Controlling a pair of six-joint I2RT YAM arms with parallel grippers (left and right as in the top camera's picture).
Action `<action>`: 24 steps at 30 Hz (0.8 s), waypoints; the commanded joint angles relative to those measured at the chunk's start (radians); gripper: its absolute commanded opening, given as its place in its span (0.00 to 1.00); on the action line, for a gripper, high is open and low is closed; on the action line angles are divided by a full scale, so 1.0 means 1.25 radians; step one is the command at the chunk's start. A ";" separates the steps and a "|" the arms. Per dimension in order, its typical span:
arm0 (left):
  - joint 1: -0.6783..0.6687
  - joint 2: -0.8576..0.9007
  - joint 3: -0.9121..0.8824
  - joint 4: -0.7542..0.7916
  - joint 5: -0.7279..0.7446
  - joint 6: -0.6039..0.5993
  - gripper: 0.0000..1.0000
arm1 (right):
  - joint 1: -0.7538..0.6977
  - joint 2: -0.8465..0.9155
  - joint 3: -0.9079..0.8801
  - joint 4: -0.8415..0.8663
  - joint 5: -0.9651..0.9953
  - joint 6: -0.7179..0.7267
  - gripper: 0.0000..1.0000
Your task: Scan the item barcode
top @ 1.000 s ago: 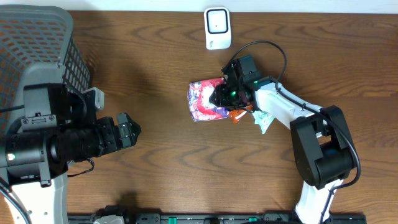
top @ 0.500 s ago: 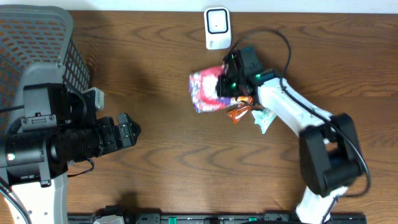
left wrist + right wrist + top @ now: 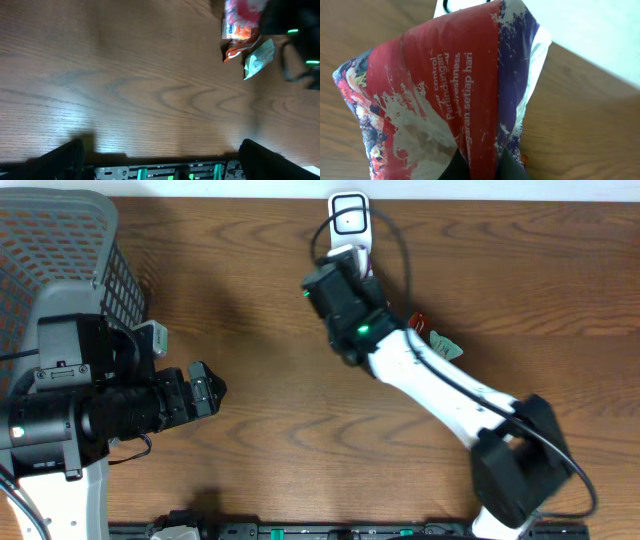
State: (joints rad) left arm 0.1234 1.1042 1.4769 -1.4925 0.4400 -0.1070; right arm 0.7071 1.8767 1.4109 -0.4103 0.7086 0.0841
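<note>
Now right gripper [image 3: 480, 169], clamping pouch [image 3: 440, 95], has reached scanner [image 3: 349, 212]; left gripper [image 3: 212, 390] gapes open

Overhead cam: fixed, looks straight down, far enough that I get the whole table [image 3: 260, 330], w/ scanner [image 3: 349, 220] at top centre. L wrist cam sits well left-below scanner, high over the wood. It faces across twd the pouch [image 3: 242, 20] and three packets [image 3: 259, 59] at frame top right; L fingers [image 3: 60, 160] are blurred in the btm corners. R wrist cam is just below scanner and v. close: pouch [image 3: 445, 90] fills most of frame, R fingers [image 3: 470, 167] at btm edge, wood either side. Shared: overhead + L wrist both catch the packets right-below scanner; L + R wrist both catch the pouch.
</note>
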 commanded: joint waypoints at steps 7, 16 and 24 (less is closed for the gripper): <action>0.003 0.001 -0.002 -0.002 0.004 0.004 0.98 | 0.125 0.079 0.000 -0.002 0.090 -0.060 0.22; 0.003 0.001 -0.002 -0.002 0.004 0.004 0.98 | 0.139 0.063 0.016 -0.020 -0.200 0.085 0.32; 0.003 0.001 -0.002 -0.002 0.004 0.004 0.98 | 0.051 0.024 0.134 -0.162 -0.344 0.097 0.52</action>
State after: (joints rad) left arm 0.1234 1.1042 1.4769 -1.4921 0.4397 -0.1070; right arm 0.8230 1.9713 1.4963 -0.5713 0.3721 0.1741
